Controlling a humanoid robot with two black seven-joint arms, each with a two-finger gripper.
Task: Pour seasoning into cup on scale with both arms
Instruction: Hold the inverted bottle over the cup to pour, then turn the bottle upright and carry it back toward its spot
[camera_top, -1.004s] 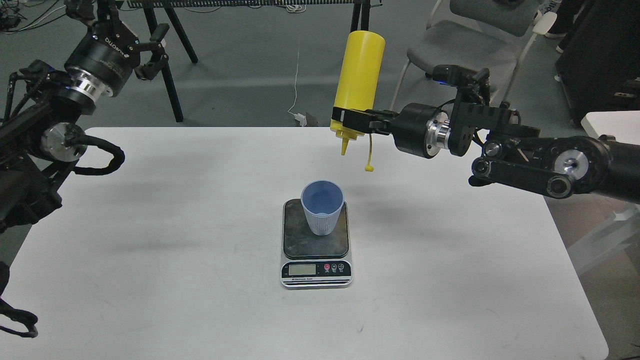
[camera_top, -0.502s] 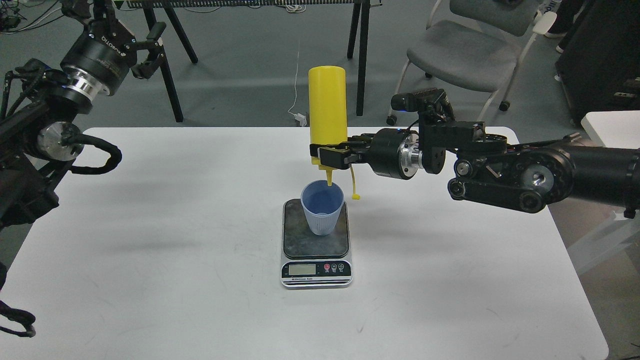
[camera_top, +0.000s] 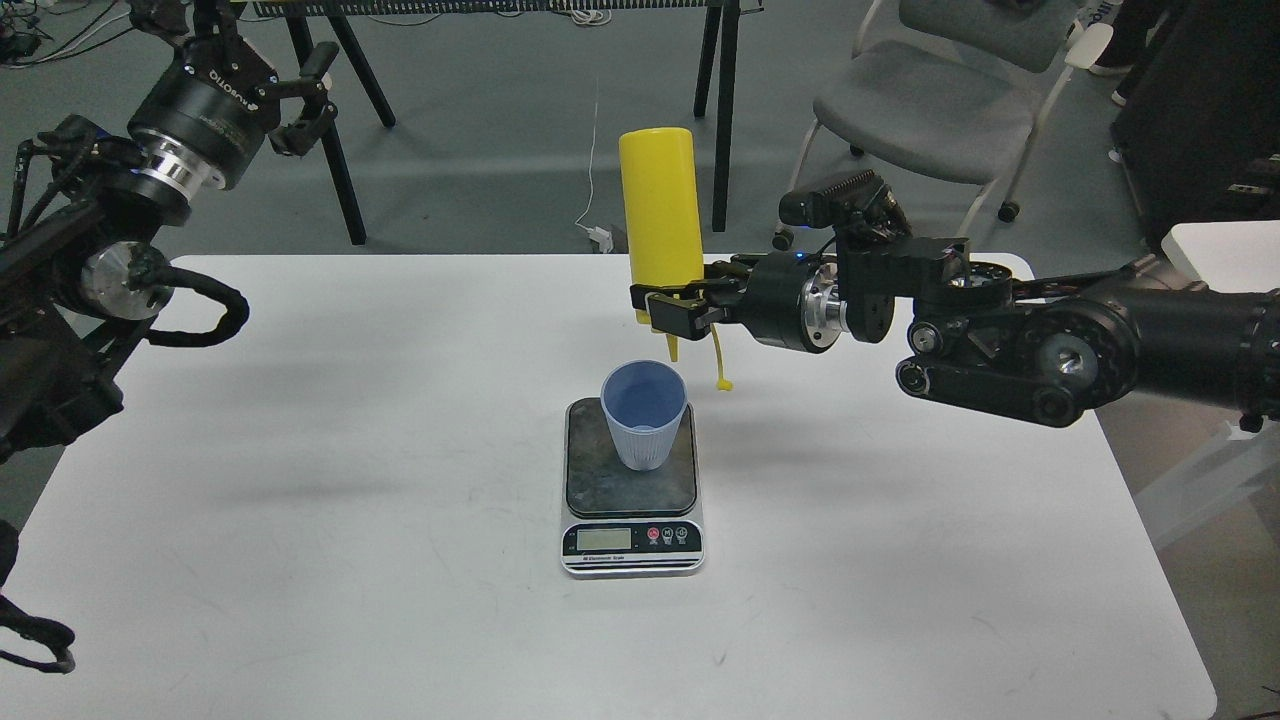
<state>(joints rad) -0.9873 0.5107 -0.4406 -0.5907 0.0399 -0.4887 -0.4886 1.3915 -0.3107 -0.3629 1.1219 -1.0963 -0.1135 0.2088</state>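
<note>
My right gripper is shut on the yellow seasoning bottle, held upside down with its nozzle pointing down just above the far rim of the light-blue cup. The bottle's tethered cap dangles to the right of the nozzle. The cup stands upright on the dark plate of the scale, which lies at the middle of the white table. My left gripper is open and empty, raised off the table's far left corner, well away from the cup.
A grey chair stands behind the table at the right. Black stand legs rise behind the table at the left and middle. A white surface shows at the right edge.
My right gripper brought the inverted bottle down and left from high up to over the cup, then lifted it slightly and shifted it right. The left arm barely moved.
</note>
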